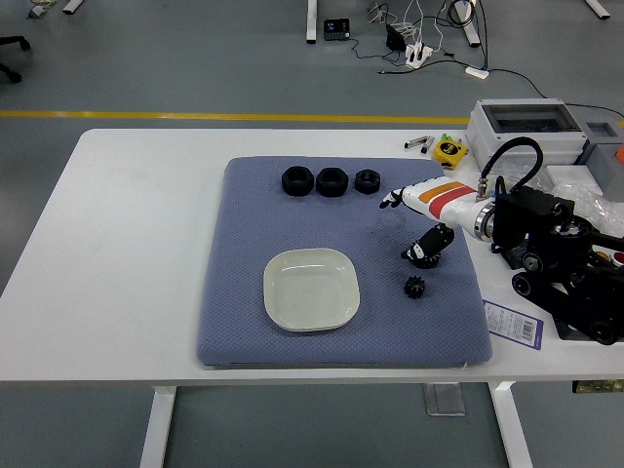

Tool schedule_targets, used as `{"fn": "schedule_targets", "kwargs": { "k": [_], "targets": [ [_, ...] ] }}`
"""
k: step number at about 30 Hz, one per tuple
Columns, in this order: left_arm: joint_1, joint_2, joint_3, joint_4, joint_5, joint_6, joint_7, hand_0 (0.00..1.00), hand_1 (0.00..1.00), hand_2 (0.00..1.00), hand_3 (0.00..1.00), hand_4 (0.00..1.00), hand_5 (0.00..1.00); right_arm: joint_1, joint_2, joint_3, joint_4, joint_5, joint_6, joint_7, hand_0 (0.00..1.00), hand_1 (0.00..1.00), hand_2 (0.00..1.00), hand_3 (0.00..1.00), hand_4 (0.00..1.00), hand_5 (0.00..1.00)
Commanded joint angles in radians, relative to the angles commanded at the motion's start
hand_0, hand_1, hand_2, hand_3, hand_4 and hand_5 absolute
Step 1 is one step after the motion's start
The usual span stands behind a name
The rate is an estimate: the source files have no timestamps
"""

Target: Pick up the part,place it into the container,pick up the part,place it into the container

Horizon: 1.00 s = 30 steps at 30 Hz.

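The right hand (417,222) is reaching in over the blue mat (244,322), its fingers closing around the larger black gear (422,255) directly beneath it. The smaller gear (415,287) is lying just below the hand, and the white dish (311,289) is sitting to its lower left.

Your small black toothed gear part (415,287) lies flat right of the pale square shallow dish container (311,289) (upright). Another black gear part (422,255) sits under the hand.
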Motion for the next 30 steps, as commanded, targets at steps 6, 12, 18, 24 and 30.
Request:
{"fn": "schedule_targets", "kwargs": {
  "k": [6, 12, 18, 24, 30],
  "targets": [
    [-0.002, 0.0, 0.0, 0.0, 0.004, -0.001, 0.002, 0.713, 0.619, 0.641, 0.563, 0.617, 0.681, -0.001, 0.018, -0.022, -0.054, 0.018, -0.008, 0.012, 0.755, 0.743, 0.768, 0.786, 0.876, 0.218],
    [-0.002, 0.0, -0.004, 0.0, 0.008, 0.0, 0.002, 0.715, 0.619, 0.643, 0.564, 0.618, 0.681, -0.005, 0.023, -0.047, -0.073, 0.013, -0.019, 0.015, 0.747, 0.734, 0.763, 0.784, 0.858, 0.211],
    [-0.003, 0.0, -0.003, 0.0, 0.007, 0.0, 0.003, 0.715, 0.619, 0.643, 0.563, 0.619, 0.683, -0.015, 0.032, -0.061, -0.093, 0.006, -0.031, 0.009, 0.741, 0.73, 0.759, 0.781, 0.852, 0.201],
    [-0.003, 0.0, 0.0, 0.0, 0.003, 0.002, 0.002, 0.715, 0.62, 0.644, 0.564, 0.618, 0.682, -0.02, 0.035, -0.059, -0.112, -0.004, -0.033, 0.012, 0.725, 0.715, 0.748, 0.764, 0.829, 0.172],
    [-0.004, 0.0, 0.0, 0.0, 0.006, 0.002, 0.003, 0.715, 0.622, 0.646, 0.564, 0.618, 0.682, -0.019, 0.037, -0.064, -0.118, -0.026, -0.03, 0.015, 0.72, 0.712, 0.747, 0.768, 0.823, 0.148]
  ]
}}
